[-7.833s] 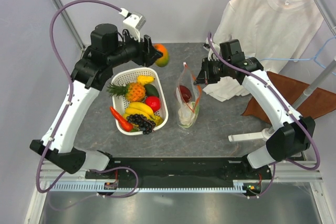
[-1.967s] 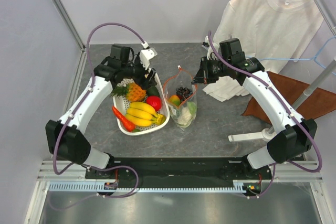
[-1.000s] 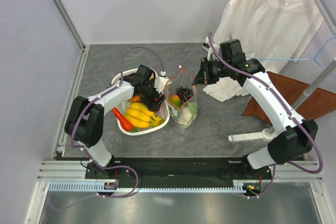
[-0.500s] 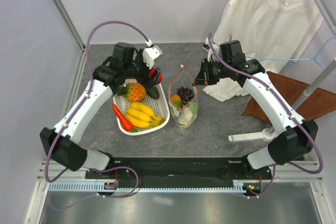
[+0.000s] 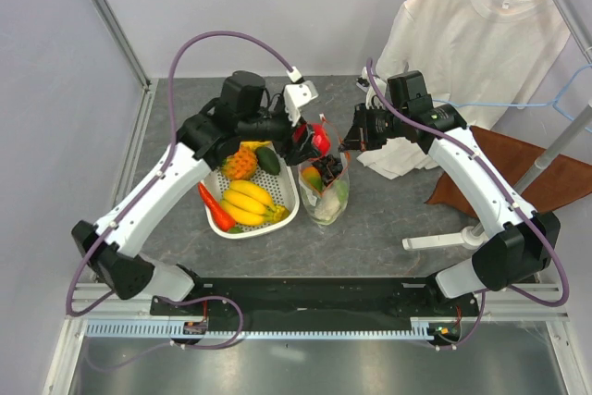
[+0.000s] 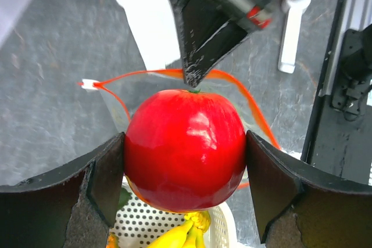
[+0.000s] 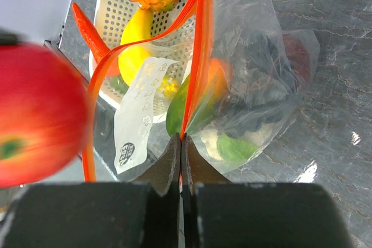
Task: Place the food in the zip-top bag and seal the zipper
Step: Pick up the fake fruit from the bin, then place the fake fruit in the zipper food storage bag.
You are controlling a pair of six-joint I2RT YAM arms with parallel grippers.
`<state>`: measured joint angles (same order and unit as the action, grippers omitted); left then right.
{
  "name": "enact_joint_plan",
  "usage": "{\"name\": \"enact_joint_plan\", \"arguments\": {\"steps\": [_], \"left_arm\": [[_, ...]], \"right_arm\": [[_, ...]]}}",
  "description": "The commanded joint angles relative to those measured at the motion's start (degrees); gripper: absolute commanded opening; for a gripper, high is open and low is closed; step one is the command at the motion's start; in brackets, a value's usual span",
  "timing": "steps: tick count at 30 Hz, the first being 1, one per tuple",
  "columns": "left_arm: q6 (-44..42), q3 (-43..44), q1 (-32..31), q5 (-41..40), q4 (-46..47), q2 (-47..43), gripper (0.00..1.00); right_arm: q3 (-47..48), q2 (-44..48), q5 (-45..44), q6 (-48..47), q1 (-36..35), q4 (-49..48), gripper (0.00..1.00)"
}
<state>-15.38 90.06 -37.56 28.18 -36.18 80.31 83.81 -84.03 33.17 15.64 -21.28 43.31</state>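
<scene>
The worktop (image 5: pixel 388 219) is a grey, stone-patterned slab. A white mesh basket (image 5: pixel 248 231) sits left of its centre. Just beside the basket, at the centre, a clear zip-top bag (image 5: pixel 328 203) stands on its base. Toward the far right corner the hem of a hanging white T-shirt (image 5: pixel 400 162) bunches on the surface. A brown cloth (image 5: pixel 518 168) lies at the right edge, and a white stand foot (image 5: pixel 439 240) rests toward the near right corner
</scene>
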Motion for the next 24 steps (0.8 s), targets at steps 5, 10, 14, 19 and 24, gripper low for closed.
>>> {"name": "enact_joint_plan", "arguments": {"steps": [5,10,14,19,24], "left_arm": [[4.03,2.57,-0.5,-3.57,2.52,7.22,0.86],[4.39,3.89,1.08,-3.32,2.52,4.33,1.0],[4.21,5.12,5.03,0.02,0.59,0.55,1.0],[-2.8,-0.13,15.48,6.44,-1.87,-2.0,1.0],[-24.12,-1.73,24.37,15.66,-16.5,-1.39,0.98]], "right_arm": [[1.27,1.24,0.23,-0.52,-0.26,-1.21,0.0],[1.18,1.41,0.23,-0.61,-0.26,-1.12,0.0],[1.27,1.15,0.23,-0.52,-0.26,-1.21,0.0],[1.36,1.41,0.58,-0.52,-0.26,-1.21,0.0],[1.36,2.11,0.41,-0.87,-0.26,-0.86,0.0]]}}
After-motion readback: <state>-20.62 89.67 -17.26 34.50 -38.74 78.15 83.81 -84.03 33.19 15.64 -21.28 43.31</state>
